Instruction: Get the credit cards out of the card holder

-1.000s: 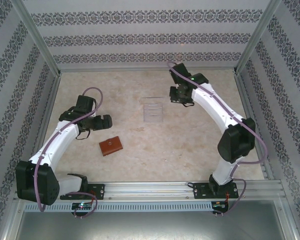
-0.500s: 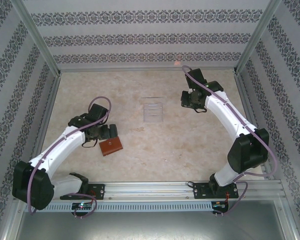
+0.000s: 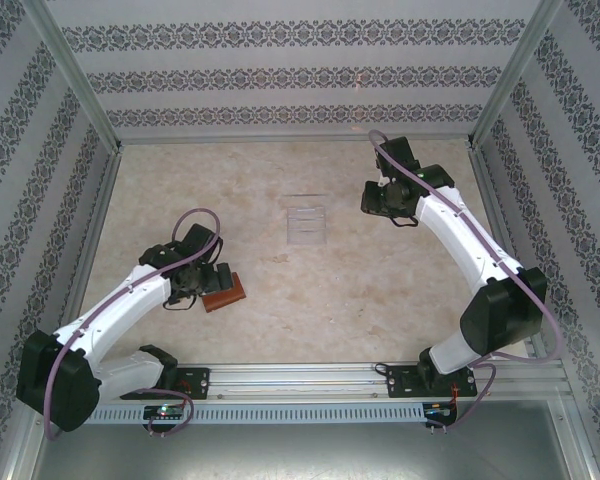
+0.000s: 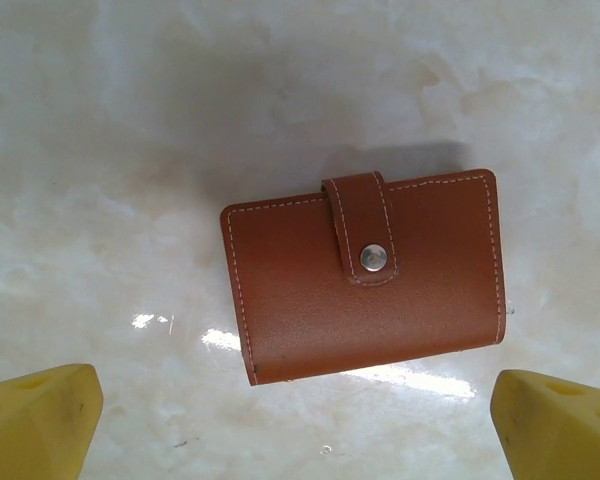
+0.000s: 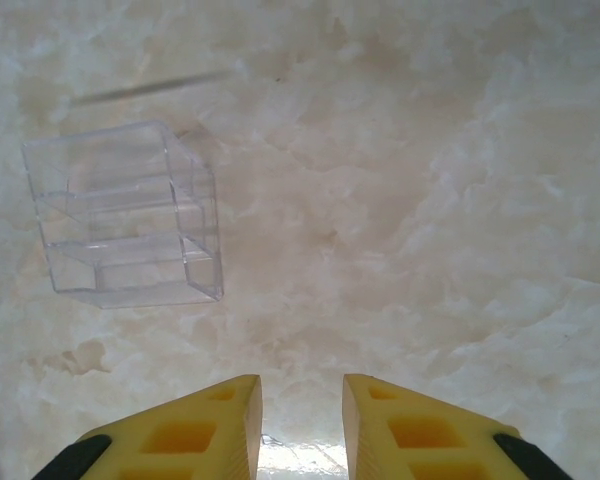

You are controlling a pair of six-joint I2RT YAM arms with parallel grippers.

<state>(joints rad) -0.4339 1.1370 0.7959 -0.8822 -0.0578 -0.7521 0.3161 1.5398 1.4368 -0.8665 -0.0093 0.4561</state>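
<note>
The card holder [image 4: 365, 275] is smooth reddish-brown leather with pale stitching and a shiny metal snap [image 4: 373, 258]. The bench [image 4: 100, 130] looks like glossy pale marble. The box [image 5: 125, 215] is clear plastic. On my left hand [image 4: 298, 400] the fingers [image 4: 40, 420] are matt yellow plastic.

The left arm has pulled back toward the near edge, bringing the left pincer [image 3: 210, 281] from well clear of the card holder [image 3: 233, 291] to over its left end; the right pincer [image 3: 384, 200] has drawn rightward, away from the clear box [image 3: 306, 222]
</note>
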